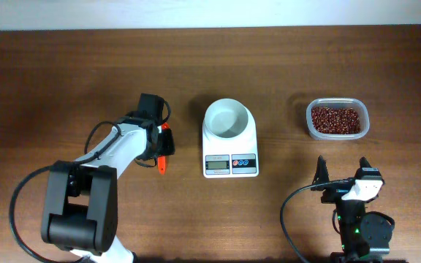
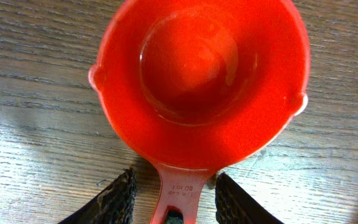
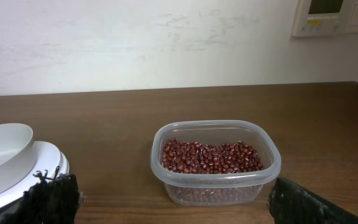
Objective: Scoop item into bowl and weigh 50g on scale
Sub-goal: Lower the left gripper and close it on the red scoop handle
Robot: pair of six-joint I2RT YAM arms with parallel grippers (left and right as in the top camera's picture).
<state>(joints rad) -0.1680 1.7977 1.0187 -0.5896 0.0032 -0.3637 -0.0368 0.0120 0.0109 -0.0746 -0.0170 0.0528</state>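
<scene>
The white bowl (image 1: 227,119) stands empty on the white scale (image 1: 230,164) at the table's middle. The reddish-brown beans (image 1: 335,119) fill a clear plastic tub at the right; they also show in the right wrist view (image 3: 210,155). A red scoop (image 2: 204,81) lies empty on the table left of the scale (image 1: 165,150). My left gripper (image 2: 174,199) is open, with its fingers either side of the scoop's handle and small gaps between. My right gripper (image 1: 342,175) is open and empty, near the front edge, short of the tub.
The clear tub (image 3: 216,190) stands on the wood table (image 1: 64,80) between my right fingers' line of sight. The bowl (image 3: 2,146) and scale (image 3: 48,158) show at the left of the right wrist view. A wall lies behind the table.
</scene>
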